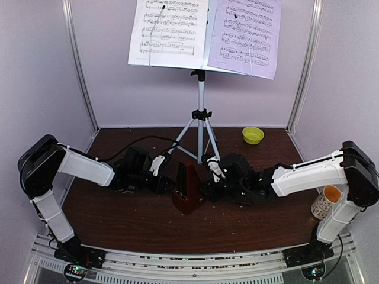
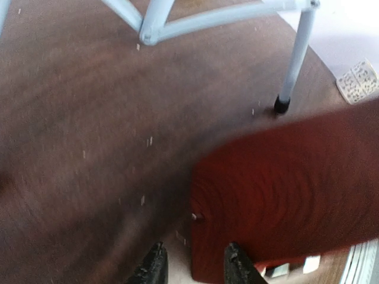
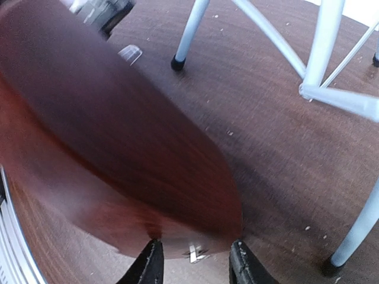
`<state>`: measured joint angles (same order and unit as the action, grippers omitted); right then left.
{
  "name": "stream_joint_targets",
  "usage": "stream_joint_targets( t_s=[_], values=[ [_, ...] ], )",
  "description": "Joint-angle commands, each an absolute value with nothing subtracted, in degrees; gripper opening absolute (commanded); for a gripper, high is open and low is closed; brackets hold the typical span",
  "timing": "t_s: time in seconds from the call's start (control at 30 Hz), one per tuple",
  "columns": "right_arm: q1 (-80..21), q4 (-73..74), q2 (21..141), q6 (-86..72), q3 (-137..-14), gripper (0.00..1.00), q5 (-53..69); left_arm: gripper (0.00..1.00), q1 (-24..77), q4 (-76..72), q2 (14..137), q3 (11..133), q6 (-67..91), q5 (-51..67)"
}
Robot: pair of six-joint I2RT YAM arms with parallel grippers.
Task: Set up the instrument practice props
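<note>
The dark-red metronome (image 1: 186, 198) stands at mid-table in front of the music stand (image 1: 201, 112), which carries a white sheet (image 1: 169, 26) and a lavender sheet (image 1: 247, 32). My left gripper (image 1: 166, 180) is at the metronome's left side. In the left wrist view, the metronome (image 2: 284, 195) has one corner between the jaws of that gripper (image 2: 195, 269), one finger lying over its face and the other off its edge. My right gripper (image 1: 208, 188) is at its right side. In the right wrist view, that gripper (image 3: 195, 266) is partly open, its fingers on either side of the small metal key on the metronome's (image 3: 118, 148) side.
A small green bowl (image 1: 253, 135) sits at the back right. A patterned cup (image 1: 327, 201) stands by the right arm's base. The stand's tripod legs (image 2: 296, 59) (image 3: 189, 35) rest close behind both grippers. White walls enclose the table.
</note>
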<state>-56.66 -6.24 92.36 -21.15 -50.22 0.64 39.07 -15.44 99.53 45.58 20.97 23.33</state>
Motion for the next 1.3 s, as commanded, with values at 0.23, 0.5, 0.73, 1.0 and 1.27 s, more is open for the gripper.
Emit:
stream_joint_targets(
  t_s=[0.23, 0.5, 0.73, 1.0, 1.27],
  values=[
    [-54.4, -6.2, 93.7, -17.8, -53.4, 0.48, 3.1, 0.34, 42.4, -25.6, 95.3, 38.8, 21.9, 27.4],
    [-54.7, -5.7, 85.2, -19.7, -47.6, 0.85, 4.9, 0.34, 42.5, -32.7, 95.6, 36.9, 24.0, 25.3],
    [-58.1, -6.1, 81.1, -23.2, -48.0, 1.00, 0.4, 0.33, 43.4, -35.6, 98.1, 38.3, 24.2, 24.9],
    [-60.6, -4.4, 83.9, -28.3, -52.9, 1.00, -8.5, 0.33, 49.8, -37.5, 100.3, 41.5, 21.7, 26.1],
    [-63.8, -3.2, 85.6, -32.2, -55.1, 1.00, -19.3, 0.47, 48.9, -51.6, 95.1, 31.0, 23.7, 22.9]
  ],
)
